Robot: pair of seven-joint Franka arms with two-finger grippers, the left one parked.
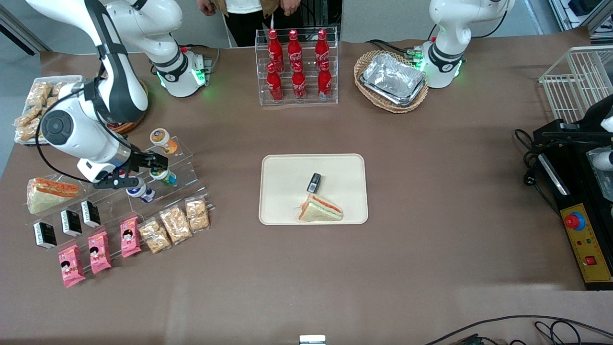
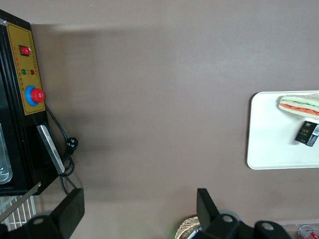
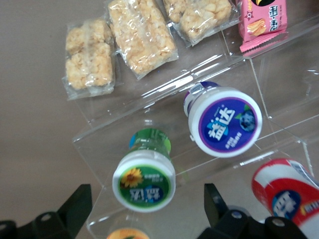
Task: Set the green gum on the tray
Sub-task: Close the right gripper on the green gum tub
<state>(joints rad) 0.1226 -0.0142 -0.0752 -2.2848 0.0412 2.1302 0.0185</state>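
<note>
Two arms stand at a brown surface (image 1: 431, 249), and only the one at the working end is busy. Its tool (image 1: 152, 168) hangs over a clear stepped rack (image 1: 184, 165) of small bottles, with its fingers (image 3: 75, 206) spread wide and gripping nothing. The green gum (image 1: 164, 175) sits on the rack directly under the tool, between the two fingers but untouched (the wrist camera shows its green lid with a sunflower picture (image 3: 143, 185) framed by the dark fingertips). A blue bottle (image 1: 141, 192) lies just beside it, nearer the front camera, and an orange bottle (image 1: 161, 137) stands farther from the camera. Around the rack lie a wrapped sandwich (image 1: 50, 193), black packs (image 1: 72, 222), pink packs (image 1: 98, 251) and bags of snacks (image 1: 175, 225).

At the middle of the surface lies the tray (image 1: 282, 191), well apart from the gum. On it rest a sandwich (image 1: 320, 211) and a small black pack (image 1: 314, 182), nearly touching. Farther from the camera stands a rack of red cola bottles (image 1: 297, 67), with foil trays in a basket (image 1: 391, 80) beside it.
</note>
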